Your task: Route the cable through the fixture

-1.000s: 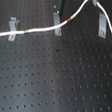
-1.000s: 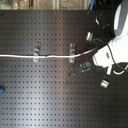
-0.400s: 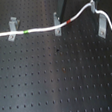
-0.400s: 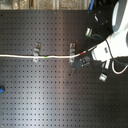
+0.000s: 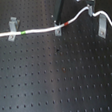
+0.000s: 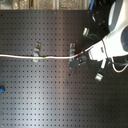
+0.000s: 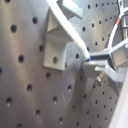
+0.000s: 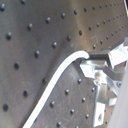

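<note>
The white cable (image 5: 38,31) runs from the first exterior view's left through two grey clips (image 5: 12,35) (image 5: 57,30). Its green band (image 5: 23,33) lies between them and its red band (image 5: 69,23) just past the second. From there the cable rises to my gripper (image 5: 90,7), which is shut on it, then drops past a third clip (image 5: 102,26); I cannot tell whether it sits in that clip. In the second exterior view the gripper (image 6: 81,59) holds the cable (image 6: 25,56) beside a clip (image 6: 72,50). Both wrist views show the cable (image 7: 70,27) (image 8: 55,82) running between the fingers.
The black perforated board (image 5: 55,82) carries everything. Two more clips (image 6: 86,32) (image 6: 99,76) stand near the white arm (image 6: 117,35) in the second exterior view. A small blue object (image 6: 1,89) lies at the second exterior view's left edge. A dark rod (image 5: 60,6) leans at the back.
The gripper has shifted slightly toward the second exterior view's left with the cable in it, and the raised loop of cable has lowered a little.
</note>
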